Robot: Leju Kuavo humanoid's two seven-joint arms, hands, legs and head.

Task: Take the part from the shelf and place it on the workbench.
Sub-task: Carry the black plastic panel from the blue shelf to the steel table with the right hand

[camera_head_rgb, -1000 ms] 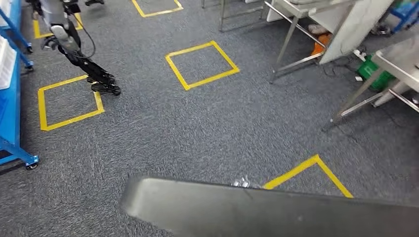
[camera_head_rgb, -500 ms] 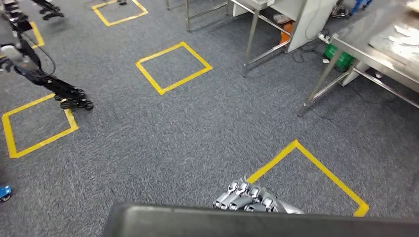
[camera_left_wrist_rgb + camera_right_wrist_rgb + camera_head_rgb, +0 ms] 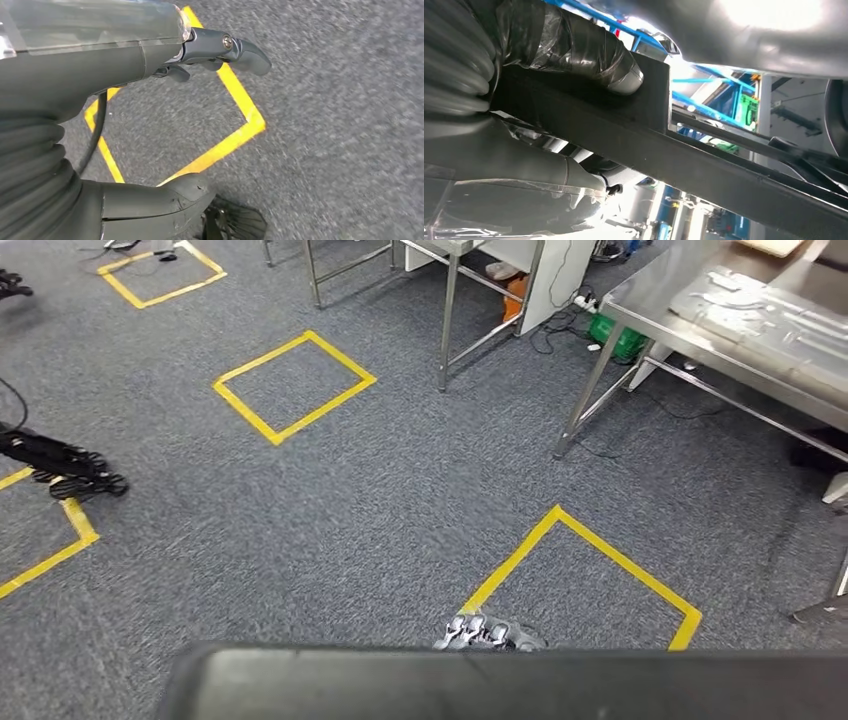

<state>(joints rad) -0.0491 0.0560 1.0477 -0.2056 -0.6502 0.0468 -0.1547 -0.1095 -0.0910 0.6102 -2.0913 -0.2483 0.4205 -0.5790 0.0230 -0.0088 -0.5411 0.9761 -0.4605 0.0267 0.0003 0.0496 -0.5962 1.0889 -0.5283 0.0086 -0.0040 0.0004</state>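
Observation:
A long flat black part (image 3: 500,685) runs across the bottom of the head view, close under the camera. My right hand (image 3: 487,633) shows its knuckles just beyond the part's far edge. In the right wrist view its taped thumb (image 3: 594,50) and fingers grip the black part (image 3: 659,150). My left hand (image 3: 150,125) hangs over the carpet with thumb and fingers apart and nothing between them. The steel workbench (image 3: 655,302) stands at the far right, with pale flat pieces lying on it.
Yellow tape squares (image 3: 292,385) mark the grey carpet, one (image 3: 585,565) right in front of me. Steel table legs (image 3: 447,320) stand ahead, with cables and a green box (image 3: 612,338) beside them. A black jointed piece of equipment (image 3: 65,465) lies at left.
The whole picture has slid left, so the camera has turned right. The workbench has come further into view. The part stays held at the bottom edge.

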